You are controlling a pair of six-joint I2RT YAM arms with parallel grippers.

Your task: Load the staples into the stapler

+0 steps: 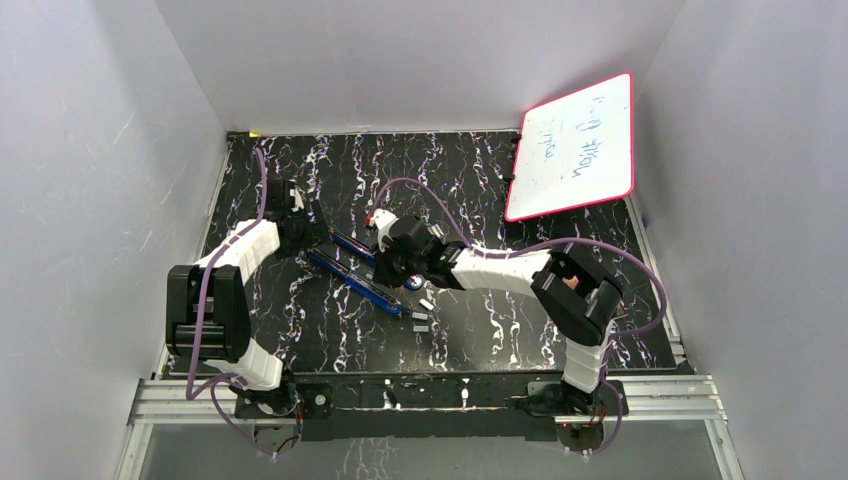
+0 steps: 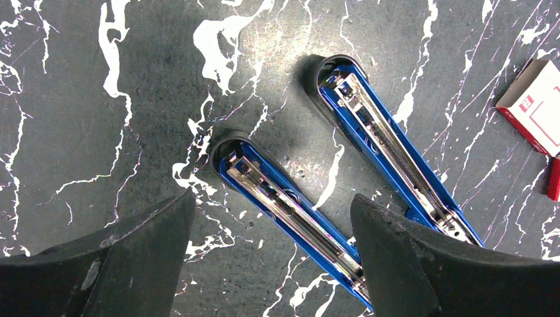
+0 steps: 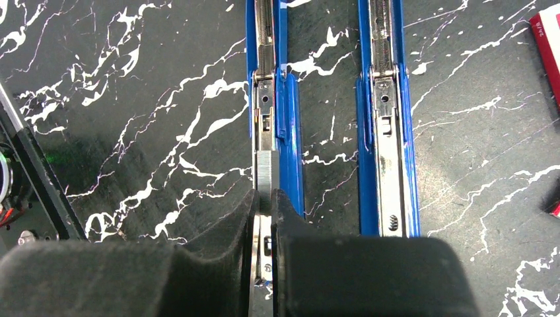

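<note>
Two blue staplers lie opened on the black marbled table side by side, metal channels facing up [image 2: 290, 214] [image 3: 386, 132]. My right gripper [image 3: 266, 193] [image 1: 383, 268] is shut on a short ribbed grey strip of staples [image 3: 266, 170], held right over the metal channel of the left stapler [image 3: 288, 99]; whether the strip touches the channel I cannot tell. My left gripper [image 2: 272, 197] [image 1: 312, 238] hangs open over the staplers' far ends, one stapler running between its fingers [image 2: 132, 257] without touching. A few loose staples [image 1: 421, 318] lie near the staplers' near ends.
A small red-and-white box [image 2: 536, 109] [image 1: 373, 215] lies just beyond the staplers. A whiteboard with a red rim [image 1: 575, 145] leans at the back right. White walls close in the table on three sides.
</note>
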